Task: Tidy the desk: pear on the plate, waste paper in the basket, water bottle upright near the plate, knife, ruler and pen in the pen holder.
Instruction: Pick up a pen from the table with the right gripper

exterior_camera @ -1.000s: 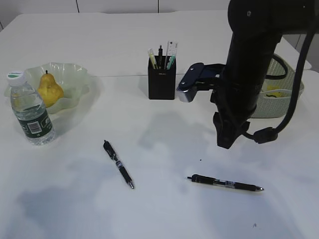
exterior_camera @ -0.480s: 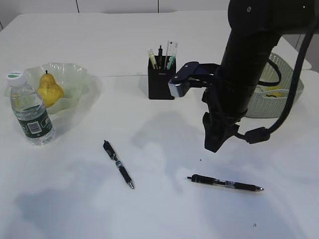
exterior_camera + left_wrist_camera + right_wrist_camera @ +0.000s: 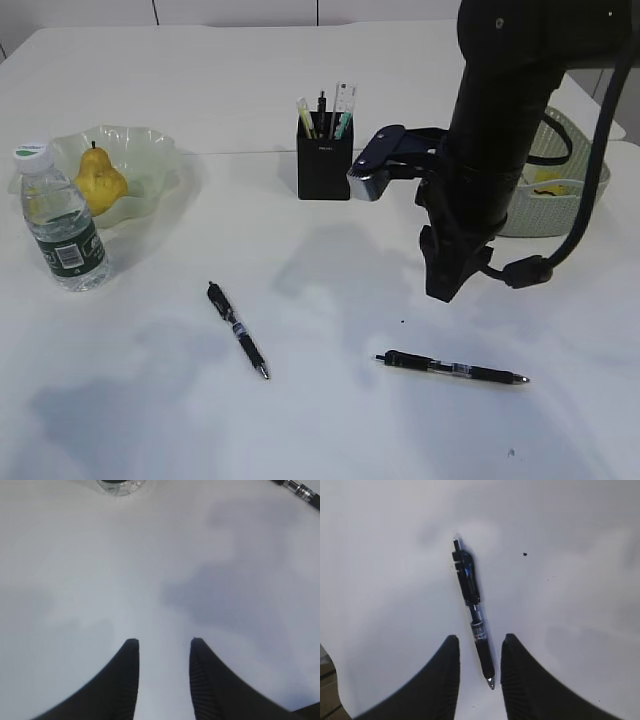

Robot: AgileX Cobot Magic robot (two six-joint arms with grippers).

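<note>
The yellow pear lies on the wavy pale-green plate. The water bottle stands upright just in front of the plate. The black pen holder holds the ruler and other slim items. Two black pens lie on the white desk, one at the left and one at the right. My right gripper is open above the right pen, whose tip lies between the fingers. My left gripper is open and empty over bare desk.
The grey-green basket stands at the right behind my right arm, with yellow paper inside. The bottle's base and a pen's end show at the top of the left wrist view.
My right arm swung a little to the left, then back to the right. The pens, bottle, pear and pen holder have not moved.
</note>
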